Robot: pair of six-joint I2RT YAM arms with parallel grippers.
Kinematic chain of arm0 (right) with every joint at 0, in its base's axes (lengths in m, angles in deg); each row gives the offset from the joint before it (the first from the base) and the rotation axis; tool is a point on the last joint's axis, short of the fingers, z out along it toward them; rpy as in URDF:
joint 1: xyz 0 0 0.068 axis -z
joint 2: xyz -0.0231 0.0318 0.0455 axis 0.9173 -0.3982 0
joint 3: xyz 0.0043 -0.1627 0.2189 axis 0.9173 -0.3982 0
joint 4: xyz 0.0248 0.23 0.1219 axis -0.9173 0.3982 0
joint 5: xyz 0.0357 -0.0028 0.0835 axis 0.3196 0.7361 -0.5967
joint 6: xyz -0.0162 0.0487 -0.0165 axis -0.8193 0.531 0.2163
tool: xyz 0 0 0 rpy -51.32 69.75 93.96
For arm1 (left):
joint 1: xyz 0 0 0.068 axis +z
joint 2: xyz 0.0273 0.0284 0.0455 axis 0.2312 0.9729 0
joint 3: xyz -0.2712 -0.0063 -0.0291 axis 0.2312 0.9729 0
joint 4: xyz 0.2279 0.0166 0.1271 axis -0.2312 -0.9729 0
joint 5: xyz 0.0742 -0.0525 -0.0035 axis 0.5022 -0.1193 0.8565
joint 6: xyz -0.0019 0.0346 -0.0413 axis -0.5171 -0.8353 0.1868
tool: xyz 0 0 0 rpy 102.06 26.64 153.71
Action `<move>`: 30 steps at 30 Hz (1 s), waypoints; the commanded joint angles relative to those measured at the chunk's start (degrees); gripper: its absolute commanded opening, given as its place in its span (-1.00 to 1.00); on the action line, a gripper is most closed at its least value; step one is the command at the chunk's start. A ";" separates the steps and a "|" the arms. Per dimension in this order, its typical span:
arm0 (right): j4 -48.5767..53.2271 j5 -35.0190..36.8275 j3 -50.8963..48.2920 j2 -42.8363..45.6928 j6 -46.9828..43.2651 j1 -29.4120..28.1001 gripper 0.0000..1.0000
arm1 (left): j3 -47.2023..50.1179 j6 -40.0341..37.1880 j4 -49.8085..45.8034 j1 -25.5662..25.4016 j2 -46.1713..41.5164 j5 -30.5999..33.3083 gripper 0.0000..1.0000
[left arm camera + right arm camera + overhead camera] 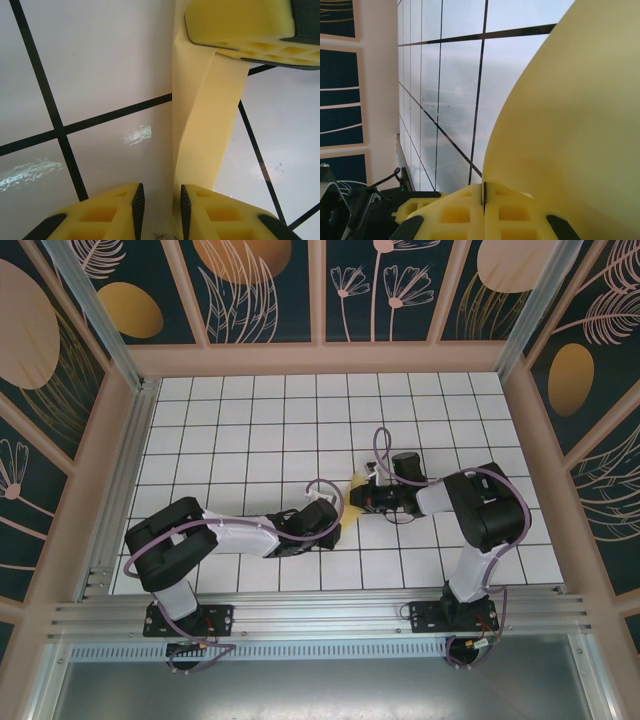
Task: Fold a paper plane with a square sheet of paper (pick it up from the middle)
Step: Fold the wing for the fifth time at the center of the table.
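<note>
You had both arms reaching to the middle of the white tiled table point(250, 420) with the black lines. Your right gripper point(483, 189) had its two yellow foam fingers pressed tight together. They pinched the edge of the thin pale-yellow sheet of paper point(570, 125). The paper was folded into a long strip, and it sat over the middle tiles of the table. It curved away from the right gripper like a big leaf. Your left gripper point(159, 195) was low over the same middle tiles. Its yellow foam fingers point(100, 215) were a little way apart, and the table showed through the gap. The far end of the strip ran down behind one left finger, right at the edge of the gap. I could not tell if the paper touched that finger.
</note>
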 commanded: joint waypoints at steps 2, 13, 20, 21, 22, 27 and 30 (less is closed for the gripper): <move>-2.13 -0.84 -0.35 1.46 0.47 0.27 -0.98 | 1.34 -0.56 -2.31 -0.20 0.35 -2.16 -0.45; -0.10 0.01 -0.26 2.85 -0.17 0.59 -0.98 | -1.80 -6.47 -8.23 -0.54 3.04 -0.29 -0.63; 3.63 1.49 -0.95 5.81 -1.58 1.26 -0.98 | -1.87 -9.32 -10.74 -0.72 2.77 1.83 -0.60; 4.39 1.87 -1.12 6.26 -1.85 1.29 -0.98 | -1.80 -9.75 -10.84 -0.72 2.43 1.84 -0.58; 4.79 2.16 -1.37 6.76 -2.03 1.31 -0.98 | -1.88 -9.97 -10.64 -0.72 1.81 1.62 -0.56; 4.35 2.49 -1.88 7.74 -1.63 1.34 -0.98 | 0.92 -5.51 -2.95 -0.72 -4.55 -1.47 -0.35; 1.68 1.84 -2.61 7.64 0.38 1.37 -0.98 | 4.20 0.51 4.16 -0.71 -6.12 -2.41 -0.28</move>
